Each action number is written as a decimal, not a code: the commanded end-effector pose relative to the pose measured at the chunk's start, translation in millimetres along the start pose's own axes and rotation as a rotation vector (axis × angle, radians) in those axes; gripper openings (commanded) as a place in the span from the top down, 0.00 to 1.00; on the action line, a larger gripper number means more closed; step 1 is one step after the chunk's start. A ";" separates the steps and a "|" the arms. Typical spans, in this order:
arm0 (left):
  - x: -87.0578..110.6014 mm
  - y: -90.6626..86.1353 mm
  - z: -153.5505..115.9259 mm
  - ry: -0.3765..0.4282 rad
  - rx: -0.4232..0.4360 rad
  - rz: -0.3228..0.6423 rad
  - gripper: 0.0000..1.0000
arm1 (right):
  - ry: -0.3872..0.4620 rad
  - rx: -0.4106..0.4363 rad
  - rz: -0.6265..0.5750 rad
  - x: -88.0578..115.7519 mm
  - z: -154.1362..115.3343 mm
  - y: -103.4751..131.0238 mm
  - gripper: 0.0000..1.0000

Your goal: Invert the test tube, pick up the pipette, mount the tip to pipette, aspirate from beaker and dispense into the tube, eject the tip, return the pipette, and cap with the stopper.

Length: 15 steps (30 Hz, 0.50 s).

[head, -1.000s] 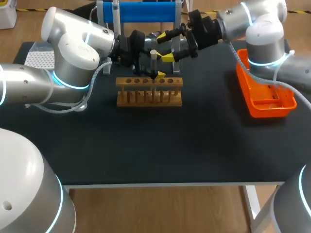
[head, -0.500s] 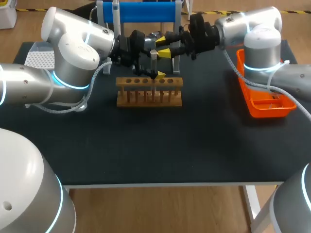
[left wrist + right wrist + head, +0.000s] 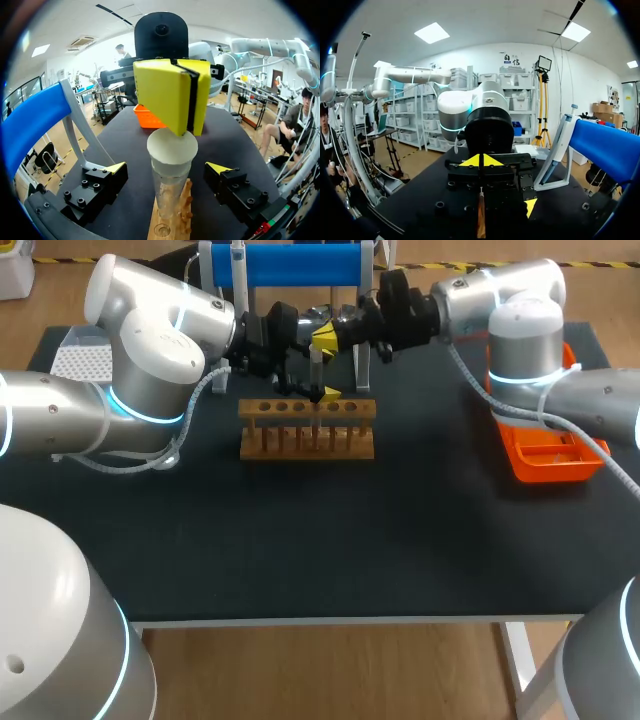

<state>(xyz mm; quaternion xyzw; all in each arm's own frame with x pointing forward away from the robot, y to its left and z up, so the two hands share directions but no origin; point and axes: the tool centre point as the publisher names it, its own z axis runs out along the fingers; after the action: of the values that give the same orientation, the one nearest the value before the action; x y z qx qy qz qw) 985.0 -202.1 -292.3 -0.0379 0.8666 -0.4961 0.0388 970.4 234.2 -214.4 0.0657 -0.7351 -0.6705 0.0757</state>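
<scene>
Working front to back from my side of the black counter [image 3: 350, 540].

Wooden tube rack [image 3: 307, 435] sits mid-counter, long side facing me. Test tube [image 3: 169, 187] stands upright in a hole near the middle of the row. White stopper [image 3: 172, 147] is on its mouth.

Left pincer [image 3: 167, 170] is released. One yellow-tipped finger sits on each side of the tube, just below the stopper. There is a gap on both sides, so it touches nothing. That arm comes in from the left, with its wrist just behind the rack.

Right pincer [image 3: 187, 117] is clenched on nothing, both yellow tips pressed flat together. It reaches nearly level over the top of the stopper from the far side. The tips meet the stopper's upper face in the left wrist view, but I can't tell whether that is real contact or a hair of clearance. That arm comes in from the right rear corner and crosses to the middle.

Orange tray [image 3: 530, 468] sits on the right of the counter, well apart from the rack and partly hidden under the right arm.

Blue stand [image 3: 290, 265] is at the far edge, directly behind both pincers. White perforated box [image 3: 80, 362] is at the far left, partly hidden by the left arm.
</scene>
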 end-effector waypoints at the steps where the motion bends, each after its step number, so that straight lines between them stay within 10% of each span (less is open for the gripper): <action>1: -0.7 -0.4 -0.1 0.002 -0.002 0.000 0.00 | 0.006 -0.011 0.003 -3.1 2.0 -2.0 1.00; 15: -0.7 -0.4 -0.1 0.002 -0.002 0.000 0.00 | 0.013 -0.020 0.024 -5.4 5.5 -8.4 1.00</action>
<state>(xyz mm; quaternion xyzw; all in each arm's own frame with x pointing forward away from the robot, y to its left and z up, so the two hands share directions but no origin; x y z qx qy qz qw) 985.0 -202.1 -292.3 -0.0379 0.8666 -0.4961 0.0388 970.3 238.7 -220.7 0.0584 -0.7295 -0.6760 0.0863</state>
